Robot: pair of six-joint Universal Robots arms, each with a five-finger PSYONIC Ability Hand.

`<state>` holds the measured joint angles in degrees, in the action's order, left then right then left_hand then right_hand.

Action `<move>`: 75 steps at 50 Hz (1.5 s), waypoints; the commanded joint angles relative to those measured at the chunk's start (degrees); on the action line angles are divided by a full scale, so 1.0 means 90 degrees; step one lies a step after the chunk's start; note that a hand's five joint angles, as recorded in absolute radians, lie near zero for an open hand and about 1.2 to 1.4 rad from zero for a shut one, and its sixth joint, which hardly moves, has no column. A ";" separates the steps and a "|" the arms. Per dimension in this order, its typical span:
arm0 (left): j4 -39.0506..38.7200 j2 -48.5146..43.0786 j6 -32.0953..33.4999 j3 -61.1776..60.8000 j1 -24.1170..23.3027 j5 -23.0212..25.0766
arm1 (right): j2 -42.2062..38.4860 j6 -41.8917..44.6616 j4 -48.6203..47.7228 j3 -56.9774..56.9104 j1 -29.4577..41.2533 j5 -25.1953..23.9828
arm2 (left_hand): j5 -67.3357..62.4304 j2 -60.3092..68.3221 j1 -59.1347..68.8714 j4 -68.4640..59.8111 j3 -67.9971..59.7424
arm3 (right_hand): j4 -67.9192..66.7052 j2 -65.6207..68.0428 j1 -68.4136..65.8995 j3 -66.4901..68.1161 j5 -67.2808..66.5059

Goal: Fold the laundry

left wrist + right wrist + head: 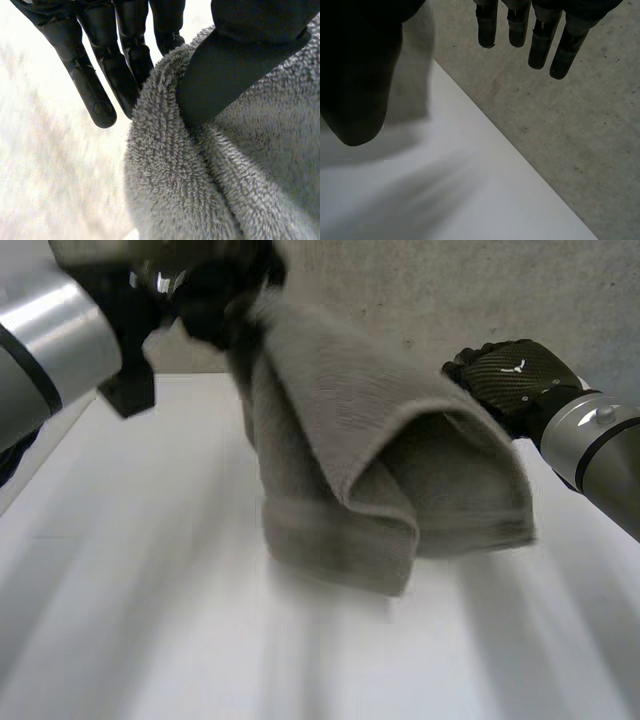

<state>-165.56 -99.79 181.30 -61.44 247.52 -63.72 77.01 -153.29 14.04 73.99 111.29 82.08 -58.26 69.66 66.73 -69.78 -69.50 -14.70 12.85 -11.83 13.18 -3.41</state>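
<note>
A grey terry towel [390, 480] hangs folded over itself above the white table [140, 600], its lower edge close to the tabletop. My left hand [215, 290] holds it up by the upper end. In the left wrist view the thumb [235, 70] presses the towel [200, 190] against the fingers [125, 75], so the hand is shut on it. My right hand [505, 375] is at the towel's far right side, just behind it. Its fingers [542, 40] are straight and spread from the thumb [355, 75], holding nothing.
The table's far edge [485, 135] runs below my right hand, with grey concrete floor [570, 125] beyond it. Bare tabletop lies in front of and to both sides of the towel.
</note>
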 commanded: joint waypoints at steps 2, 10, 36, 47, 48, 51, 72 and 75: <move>-0.0383 -0.1471 0.0081 -0.0956 0.0652 0.0029 | -0.0031 0.0001 0.0003 0.0021 0.0066 0.0011 | -0.1304 0.1149 0.1474 -0.1135 -0.1167 | 0.0523 -0.0317 0.0204 -0.0354 0.0378; -0.1213 -0.2662 0.0090 -0.1064 0.0808 -0.1006 | -0.0051 0.0001 0.0003 0.0109 0.0105 -0.0009 | 0.6473 -0.6629 -0.6304 0.6643 0.6611 | 0.0523 -0.0317 0.0204 -0.0354 0.0378; -0.1409 0.0207 -0.0319 -0.3532 0.0369 -0.1601 | -0.0041 -0.1073 0.0052 0.0295 0.0398 0.0030 | 0.6473 -0.6629 -0.6304 0.6643 0.6611 | 0.0523 -0.0317 0.0204 -0.0354 0.0378; -0.1438 0.0463 -0.0544 -0.4511 0.0056 -0.2188 | -0.0920 -0.3055 -0.0417 0.1047 0.0828 -0.0233 | 0.6468 -0.6624 -0.6299 0.6637 0.6605 | 0.0523 -0.0317 0.0204 -0.0354 0.0378; -0.1457 0.0453 -0.0651 -0.4617 -0.0012 -0.2226 | -0.1123 -0.3162 -0.0562 0.1095 0.0857 -0.0301 | 0.6468 -0.6624 -0.6299 0.6637 0.6605 | 0.0523 -0.0317 0.0204 -0.0354 0.0378; -0.1623 0.0366 -0.0856 -0.4803 -0.0119 -0.2266 | -0.1562 -0.3377 -0.0729 0.1125 0.0945 -0.0447 | 0.6473 -0.6629 -0.6304 0.6643 0.6611 | 0.0495 -0.0289 0.0176 -0.0327 0.0351; -0.3313 -0.0436 -0.1267 -0.5419 -0.0335 -0.2803 | -0.2600 -0.4100 -0.1402 0.0852 0.1502 -0.0536 | 0.6473 -0.6629 -0.6304 0.6643 0.6611 | -0.2974 0.3180 -0.3293 0.3143 -0.3118; -0.3478 -0.0591 -0.1277 -0.5390 -0.0373 -0.2813 | -0.2493 -0.4110 -0.1617 0.0920 0.1512 -0.0526 | 0.6473 -0.6629 -0.6304 0.6643 0.6611 | -0.4784 0.4990 -0.5103 0.4953 -0.4929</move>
<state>-194.81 -102.89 169.82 -110.47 244.50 -88.93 53.52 -189.99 2.43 81.84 124.43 77.05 -1.90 9.60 9.99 -9.50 -9.55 -42.52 42.94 -43.03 42.66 -32.70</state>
